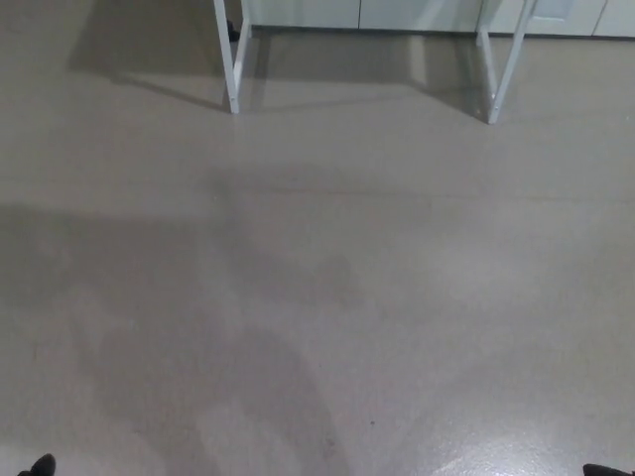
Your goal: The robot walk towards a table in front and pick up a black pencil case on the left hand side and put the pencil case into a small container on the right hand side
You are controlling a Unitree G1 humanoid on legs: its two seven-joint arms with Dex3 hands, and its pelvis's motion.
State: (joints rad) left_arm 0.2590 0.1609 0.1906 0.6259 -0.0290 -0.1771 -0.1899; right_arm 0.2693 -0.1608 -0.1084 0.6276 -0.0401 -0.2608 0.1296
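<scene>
Head view, what shows of the task?

- Almost nothing. Smooth grey-beige floor (317, 297) fills the frame. Along its far edge stand two slanted white metal legs (230, 59) (501, 69), which I judge hold up the surface. Pale cabinet fronts (397, 12) sit behind them.

- Black pencil case? Small container?

- Neither in view. The top of the surface is cut off above the frame, so both are presumably up there, case to the left, container to the right. Can't confirm.

- Hands?

- One dark sliver at each near corner of the floor. I read them as the left robot hand (38, 465) and the right robot hand (607, 470). Too little shows, so wide, narrow or holding, I cannot tell.

- Step?

- Walking in, I judge. Grasp not started.

- How to do it well?

- Head straight for the gap between the two legs and stay centred. Stop short of them so the body doesn't knock the front edge. Once close, tilt the view up to find the case before reaching.

- Room?

- Plenty. Floor is open from near edge to far edge, only soft shadows (288, 268) on it. The legs are the only obstacles, well apart from each other.
</scene>
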